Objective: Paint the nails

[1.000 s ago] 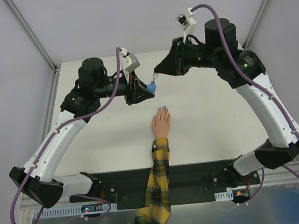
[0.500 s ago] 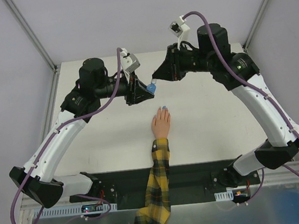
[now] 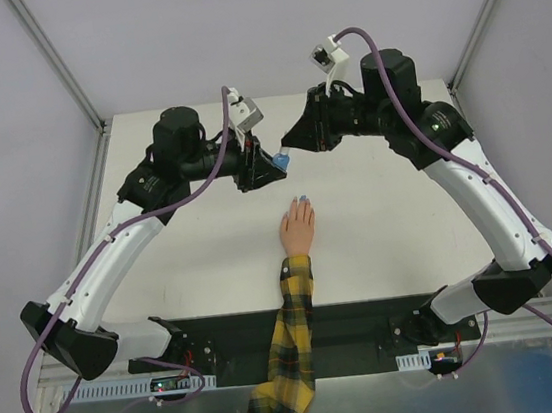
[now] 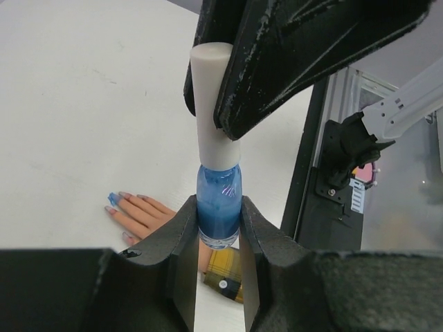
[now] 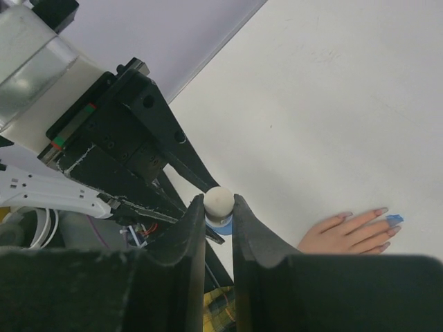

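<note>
A small peach hand [image 3: 297, 229] with a yellow-black plaid sleeve [image 3: 286, 356] lies on the white table. One fingertip nail [image 3: 302, 199] is light blue; it also shows in the left wrist view [image 4: 111, 208] and right wrist view [image 5: 394, 219]. The other nails [image 4: 126, 196] are skin-toned. My left gripper [image 3: 273, 164] is shut on the small blue bottle [image 4: 219, 207], held above the table behind the hand. My right gripper [image 3: 289, 148] is shut on the bottle's white cap [image 5: 219, 201], which sits on the bottle [image 3: 281, 160].
Metal frame posts [image 3: 57, 62] run along the back corners. A black rail [image 3: 361, 322] with the arm bases lies at the table's near edge, crossed by the sleeve.
My right gripper has moved down slightly, still shut on the bottle's cap. My left arm has shifted slightly right with the bottle. The hand has not moved.
</note>
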